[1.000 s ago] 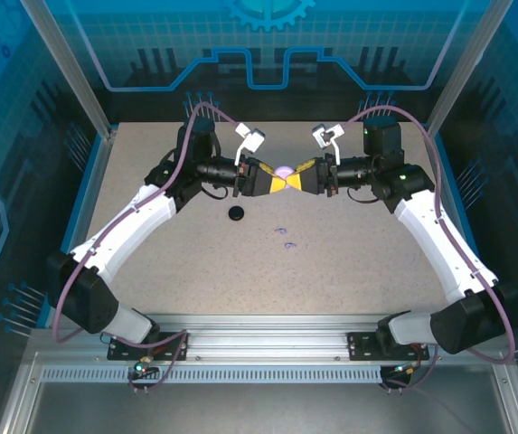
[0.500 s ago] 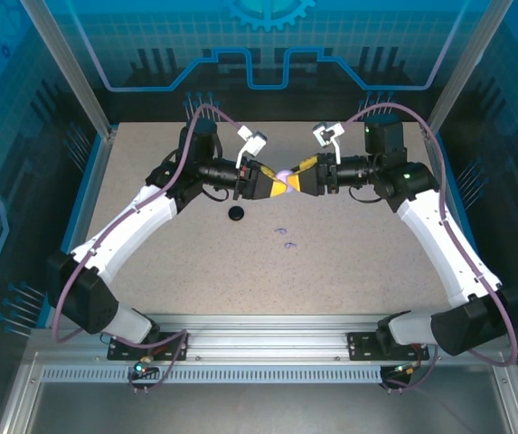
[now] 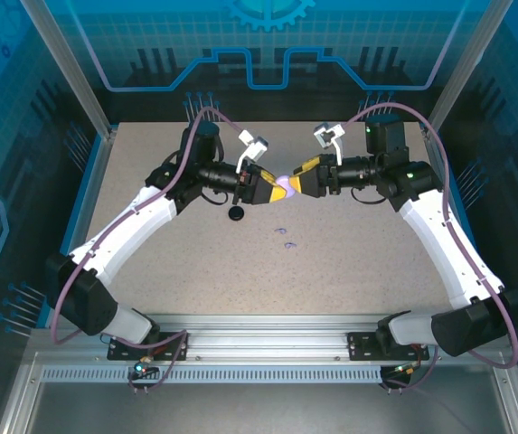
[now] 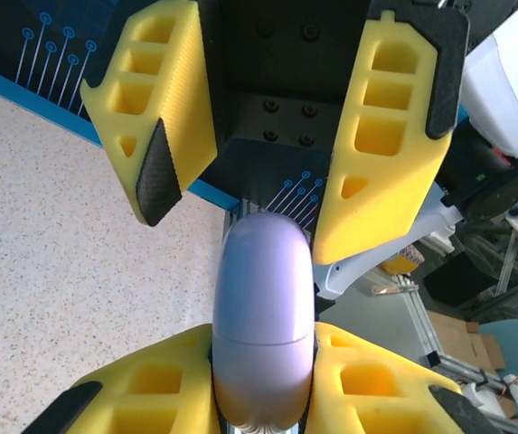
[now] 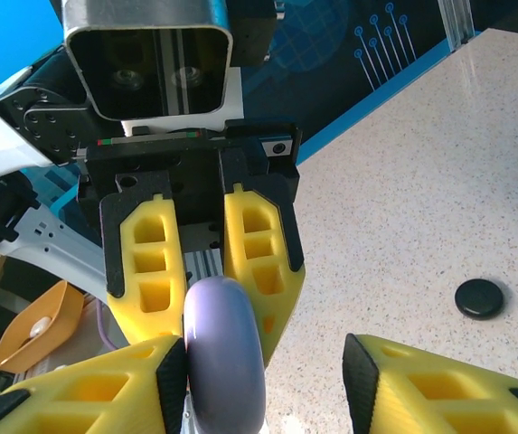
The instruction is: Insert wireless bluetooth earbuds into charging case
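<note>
Where the left gripper [image 4: 263, 336] closes, its two yellow fingers are clamped on the flat faces of the lavender charging case [image 4: 263, 280]. The case is held edge-on and clear of the table, and a seam line can be seen running across its rim. Its free end is left projecting beyond the fingertips.

That free end is met by the right gripper [image 5: 266, 353], whose jaws are spread apart. From the left wrist, the tips of the opposing fingers are seen on either side of the rounded end of the case, with a visible gap on the left side only. From the right wrist, the case is seen between the jaws, just beside one black-tipped finger [image 5: 105, 393] and well clear of the other. Whether the nearer pad is actually touched cannot be told.

From above, the two grippers are seen tip to tip over the far middle of the speckled table [image 3: 358, 271], with the case between them and the arms angled in from either side.

A black case [image 3: 237, 213] — round and flat — is seen lying on the surface near the left gripper, on the side toward the arm bases. Two lavender earbuds [image 3: 281, 231] are seen lying loose on the bare tabletop, near each other. They are placed a little nearer the bases than the grippers and apart from both cases.
</note>
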Robot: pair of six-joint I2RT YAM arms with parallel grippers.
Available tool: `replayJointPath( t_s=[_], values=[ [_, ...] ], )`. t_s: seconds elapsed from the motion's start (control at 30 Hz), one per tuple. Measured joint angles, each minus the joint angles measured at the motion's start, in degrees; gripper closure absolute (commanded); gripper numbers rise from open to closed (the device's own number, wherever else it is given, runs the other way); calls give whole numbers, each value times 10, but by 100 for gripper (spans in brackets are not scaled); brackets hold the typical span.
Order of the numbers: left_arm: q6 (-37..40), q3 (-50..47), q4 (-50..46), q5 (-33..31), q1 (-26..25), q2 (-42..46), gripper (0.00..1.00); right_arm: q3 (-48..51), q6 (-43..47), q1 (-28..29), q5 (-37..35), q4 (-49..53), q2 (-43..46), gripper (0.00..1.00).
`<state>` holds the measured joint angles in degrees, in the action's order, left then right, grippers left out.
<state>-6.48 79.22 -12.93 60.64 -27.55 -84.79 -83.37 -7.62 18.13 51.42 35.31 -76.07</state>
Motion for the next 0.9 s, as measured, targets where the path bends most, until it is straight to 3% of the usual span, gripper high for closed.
replayJointPath(
  t_s=[0.5,0.9],
  values=[
    [122,-58,17,-29,-20,37,89,-13,21,6,-27,29,0,46],
    [141,-82,40,-59,-24,50,90,-15,26,6,-74,38,21,43]
  ],
)
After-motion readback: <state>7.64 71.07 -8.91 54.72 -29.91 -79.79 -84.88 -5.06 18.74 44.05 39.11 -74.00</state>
